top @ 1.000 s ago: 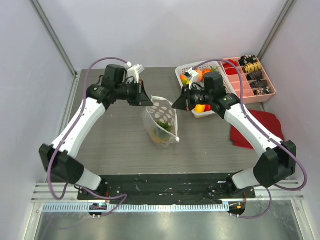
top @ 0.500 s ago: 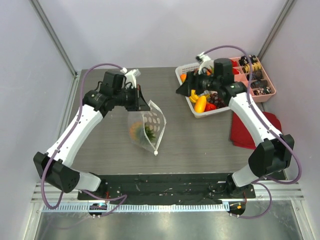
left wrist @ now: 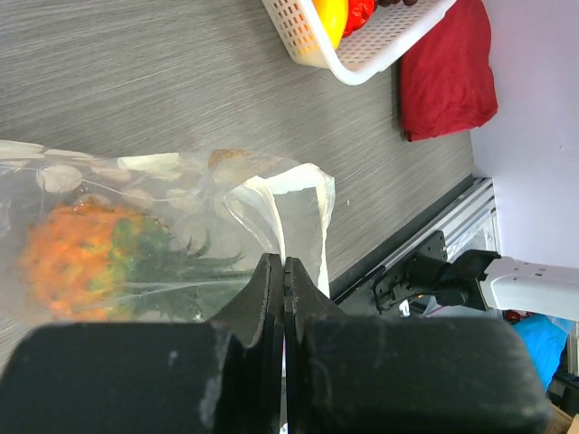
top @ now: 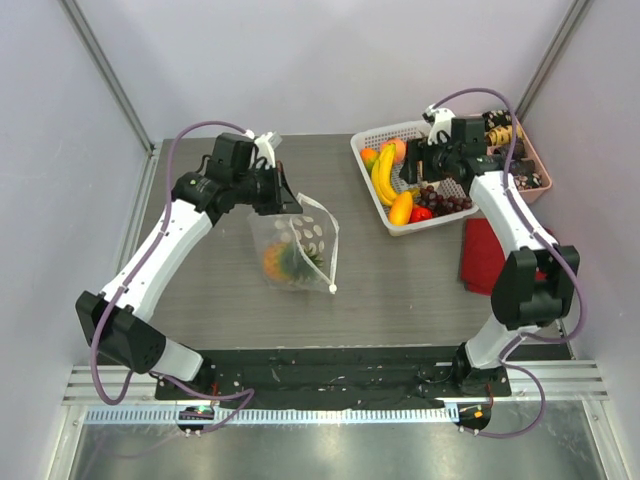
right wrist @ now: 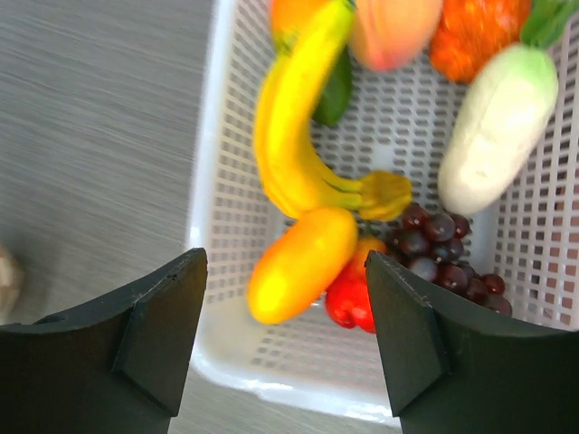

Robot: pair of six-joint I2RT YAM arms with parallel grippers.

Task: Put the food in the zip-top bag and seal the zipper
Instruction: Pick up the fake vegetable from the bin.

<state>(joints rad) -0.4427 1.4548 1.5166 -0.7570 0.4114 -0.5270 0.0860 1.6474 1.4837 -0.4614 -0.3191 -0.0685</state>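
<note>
My top camera looks down from high behind the near edge across the whole worktop (top: pixel 400 290). The left wrist camera hugs the zip-top bag (left wrist: pixel 181 194), the right one peers close into the basket (right wrist: pixel 271 357); all three catch that basket.

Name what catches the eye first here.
The dotted zip-top bag is pinched in the left claw at mid-table, an orange scaly fruit showing through it. At the far right, the open right claw hovers over a white basket of bright food, a yellow banana foremost.
</note>
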